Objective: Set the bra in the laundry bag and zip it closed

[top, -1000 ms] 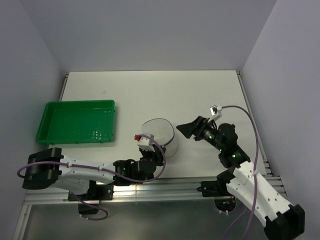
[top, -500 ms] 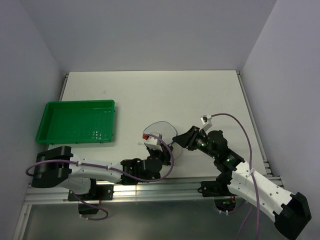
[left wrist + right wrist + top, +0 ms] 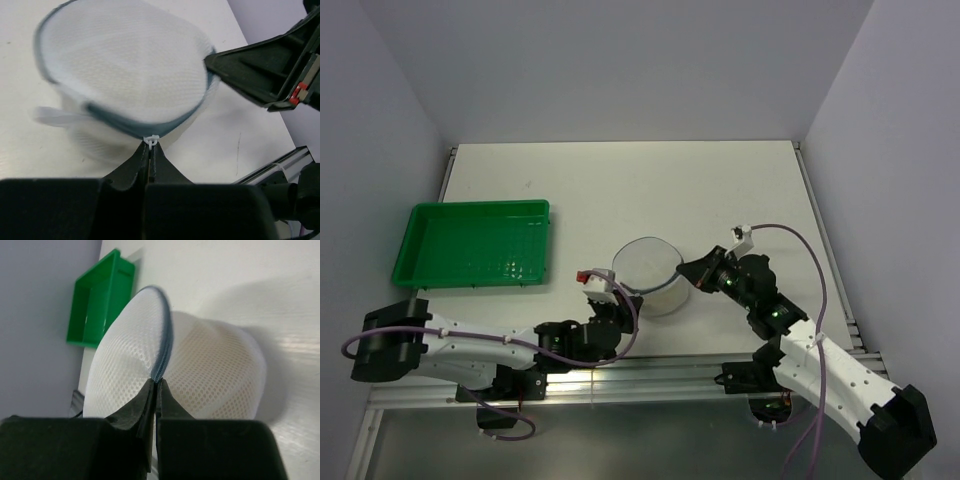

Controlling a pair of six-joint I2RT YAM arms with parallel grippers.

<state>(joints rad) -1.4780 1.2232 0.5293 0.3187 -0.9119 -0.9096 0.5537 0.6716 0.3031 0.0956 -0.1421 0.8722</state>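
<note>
**Inspector:** Which step is in hand?

**Arm:** By my judgement, the zipping. The laundry bag [image 3: 648, 275] sits on the counter [image 3: 620, 180] near its middle, between my two wrists and to the right of the green tray [image 3: 470, 243].

**Inspector:** State of your fingers?

**Arm:** My left fingers [image 3: 132, 170] are pressed fully together on the small white zipper pull [image 3: 151, 141] at the bag's near edge. My right fingers [image 3: 171, 405] are likewise closed with no gap, pinching the blue zipper trim [image 3: 166, 347] on the bag's right side.

**Inspector:** And the bra?

**Arm:** Not visible in any view. No yellow shows through the mesh or on the counter, so I judge it is inside the bag, but I cannot confirm that.

**Inspector:** How much zip remains?

**Arm:** I cannot tell. The trim is blurred in the left wrist view, and its far run is hidden.

**Inspector:** What does the next move call for?

**Arm:** The right hand should anchor the trim firmly while the left draws the pull along the curve. The pull must follow the rim, or the soft mesh will bunch and drag.
</note>
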